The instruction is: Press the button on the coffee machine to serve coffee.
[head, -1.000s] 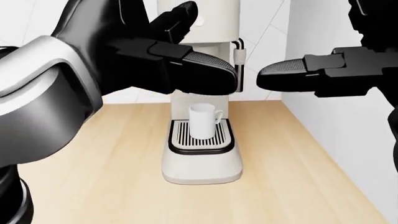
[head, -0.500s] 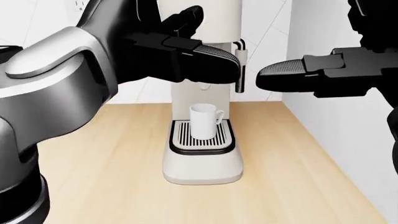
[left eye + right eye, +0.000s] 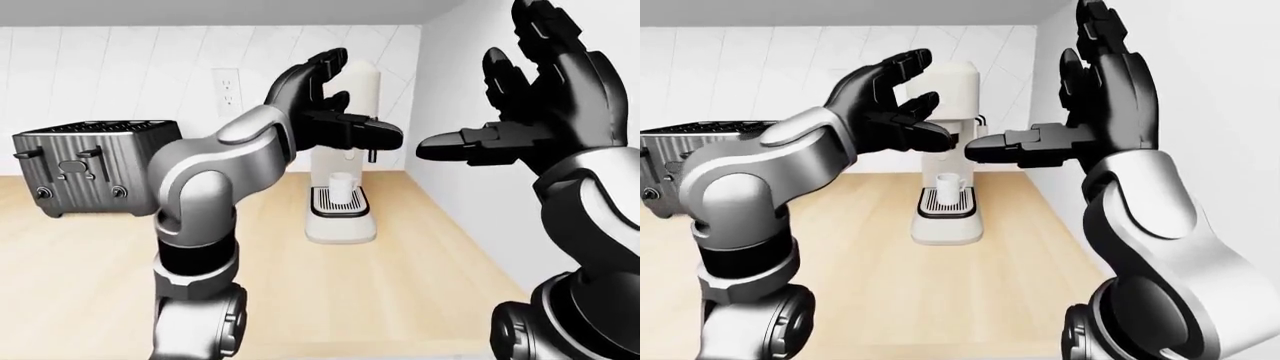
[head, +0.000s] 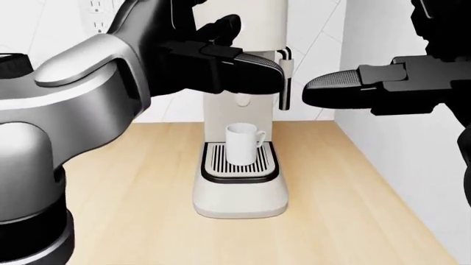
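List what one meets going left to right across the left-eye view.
toaster → wall outlet → left hand, open → coffee machine with white mug → right hand, open

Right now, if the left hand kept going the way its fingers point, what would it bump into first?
Probably the coffee machine. The left hand is open, its fingers reaching toward the machine's upper body, above the mug. Depth is unclear, so I cannot tell whether it already touches.

text: nothing readable is showing | coffee machine: no brand or label is appearing on its body | toaster: no markings are reading | white cup: plain
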